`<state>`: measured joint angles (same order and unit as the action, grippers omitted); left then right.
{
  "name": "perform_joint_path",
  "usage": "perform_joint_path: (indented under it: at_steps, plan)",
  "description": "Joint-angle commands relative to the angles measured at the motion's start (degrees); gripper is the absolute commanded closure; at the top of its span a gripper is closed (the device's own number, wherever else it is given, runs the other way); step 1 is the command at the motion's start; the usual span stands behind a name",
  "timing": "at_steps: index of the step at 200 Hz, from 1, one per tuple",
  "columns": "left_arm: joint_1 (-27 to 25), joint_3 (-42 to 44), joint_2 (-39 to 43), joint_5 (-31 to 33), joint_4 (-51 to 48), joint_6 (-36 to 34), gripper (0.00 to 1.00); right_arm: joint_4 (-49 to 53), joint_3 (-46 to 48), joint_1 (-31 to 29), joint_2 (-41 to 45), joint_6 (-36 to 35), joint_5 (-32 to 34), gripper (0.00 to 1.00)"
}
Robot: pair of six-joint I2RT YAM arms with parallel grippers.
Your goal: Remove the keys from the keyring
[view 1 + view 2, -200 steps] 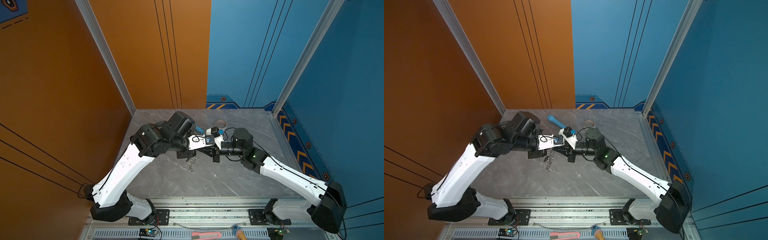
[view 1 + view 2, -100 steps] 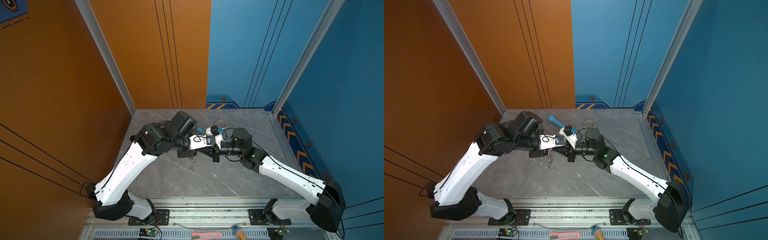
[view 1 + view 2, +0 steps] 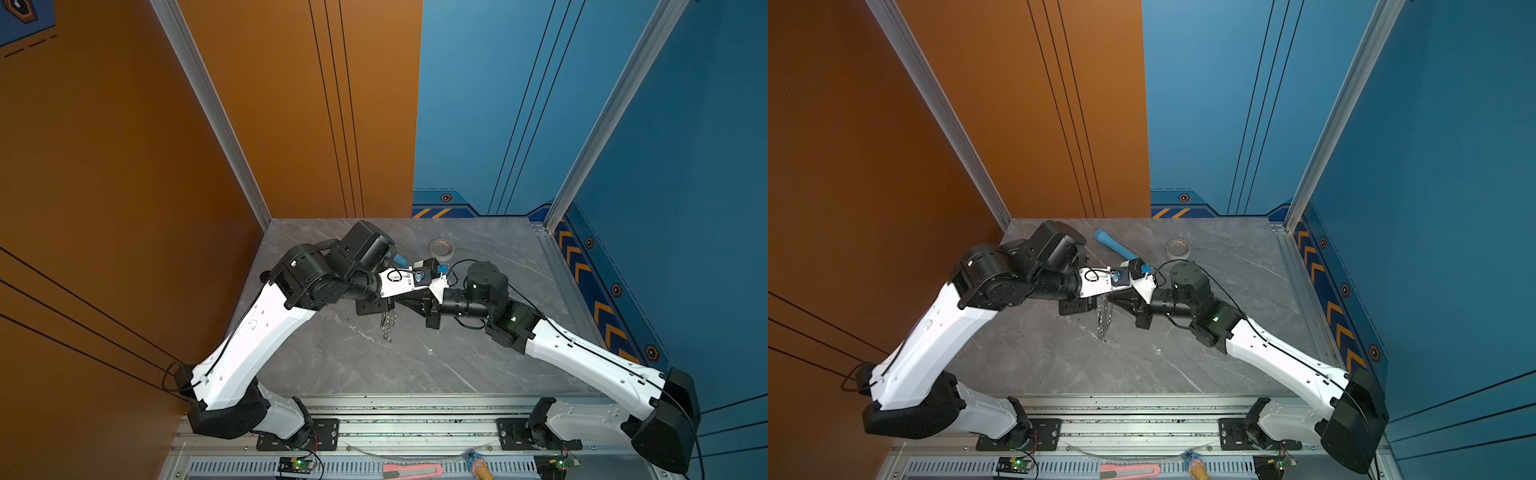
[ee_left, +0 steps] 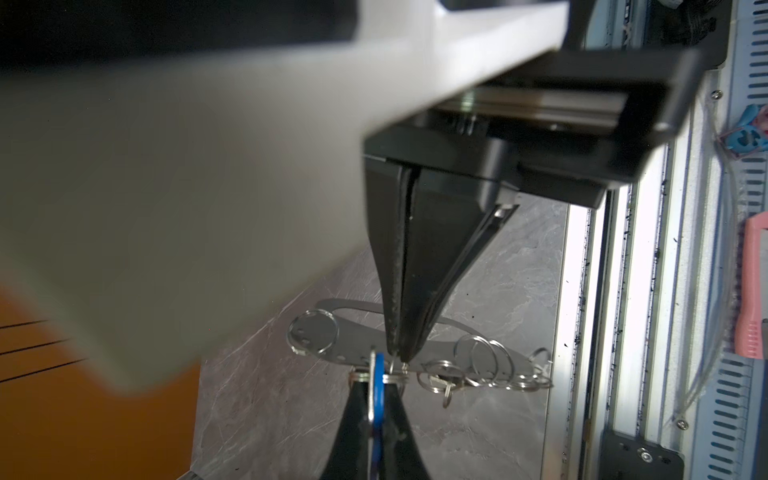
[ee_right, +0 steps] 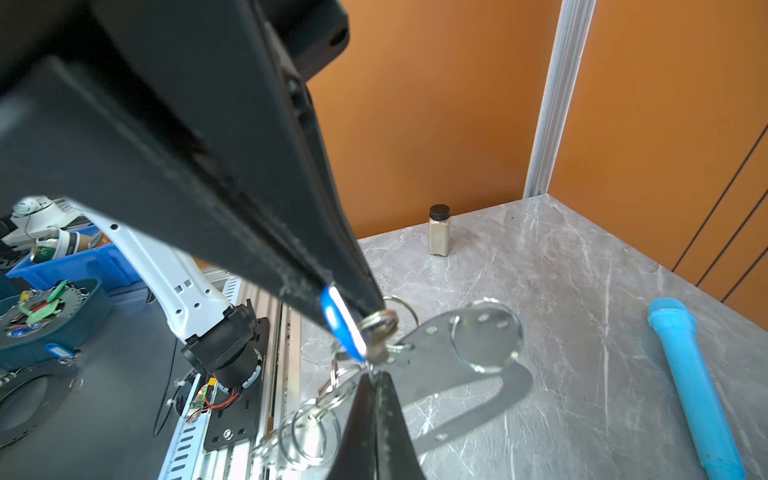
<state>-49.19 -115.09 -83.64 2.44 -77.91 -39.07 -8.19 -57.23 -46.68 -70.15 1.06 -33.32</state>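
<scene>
Mid-table, off the surface, both tools meet tip to tip. Right tool is closed, pinching the keyring [image 4: 353, 337] on the edge that carries the small wire rings [image 4: 490, 374]. Left tool is closed as well, clamped on the blue tag [image 5: 340, 322] of the keys [image 5: 376, 349]. The tag sits edge-on between its fingers, with a split ring and silvery metal just past the tips. I read the bunch as linked to the plate by a small clip right beside the right tool's tip. It's cramped there, so I can't tell which hole it goes through. Keyring hangs in the air, tilted, throwing a shadow on the table [image 3: 332, 365]. One large ring [image 5: 486, 336] sits through one end. Both top views show the small wire rings [image 3: 387, 328] [image 3: 1104, 321] dangling as a chain below the tool tips. I can't tell if the end touches the table. Blue tube [image 5: 690, 382] lies flat toward the back, well apart. Tape roll [image 3: 441, 249] sits at the back, beyond the tools. Small jar [image 5: 439, 230] stands upright by the orange wall.
</scene>
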Motion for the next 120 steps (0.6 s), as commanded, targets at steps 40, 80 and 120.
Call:
perform_joint_path:
  at_steps: [40,80,120]
  plan:
    - [4.7,-0.3,0.1,-0.7,2.3,6.6,1.00,-8.6,4.4,-0.9,4.3,1.1,-1.0,1.00]
    - [6.3,0.0,-0.2,0.2,2.2,8.8,1.00,-6.0,5.0,-3.3,6.2,-4.1,2.6,1.00]
    - [7.5,-0.6,-0.1,0.0,2.2,10.0,1.00,-2.5,5.4,-6.6,8.5,-11.6,9.2,1.00]
